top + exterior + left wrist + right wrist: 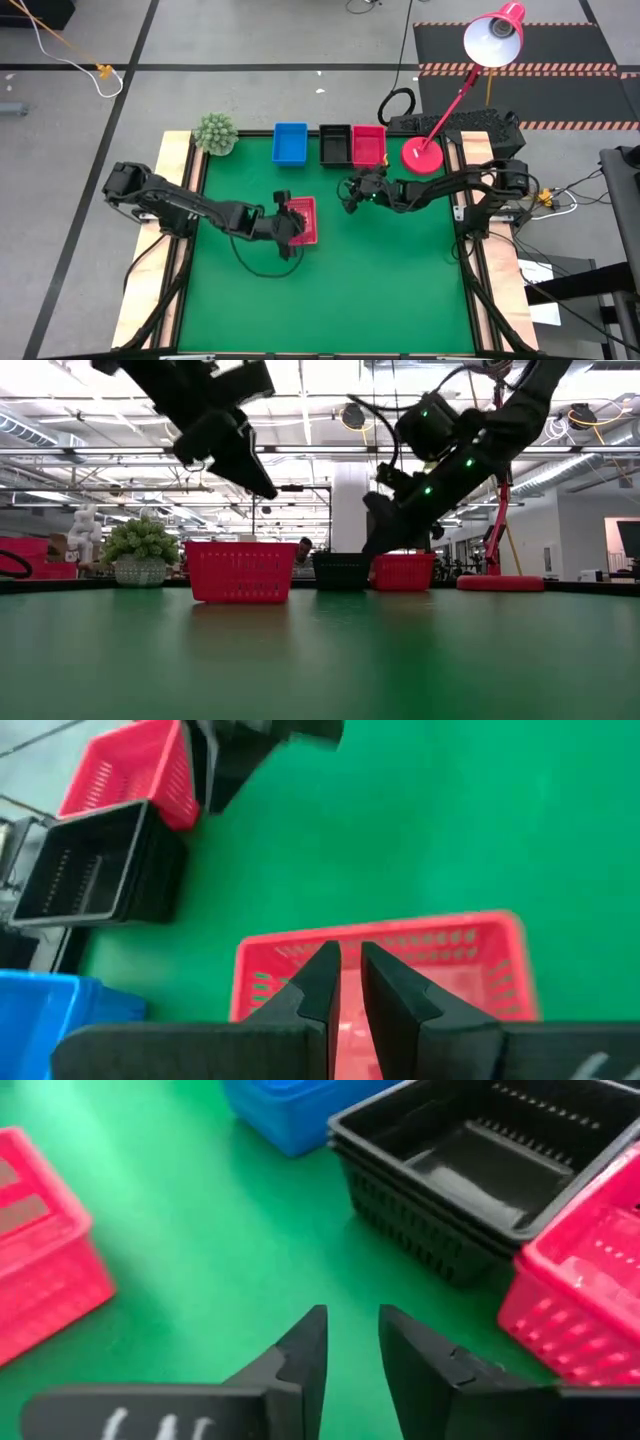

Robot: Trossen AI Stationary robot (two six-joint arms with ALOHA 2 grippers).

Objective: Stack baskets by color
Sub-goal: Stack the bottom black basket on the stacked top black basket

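Below the left gripper (293,222), whose fingers stood narrowly apart and held nothing, a lone red basket (301,220) lay. Beyond the right gripper (353,194), parted and empty, the black stack (335,145) and red stack (368,146) were seen; the basket's rim could be missed by so narrow a gap.

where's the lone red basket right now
In the high view the lone red basket sits mid-table, left of centre, under the left pincer, apart from the back row's black stack.
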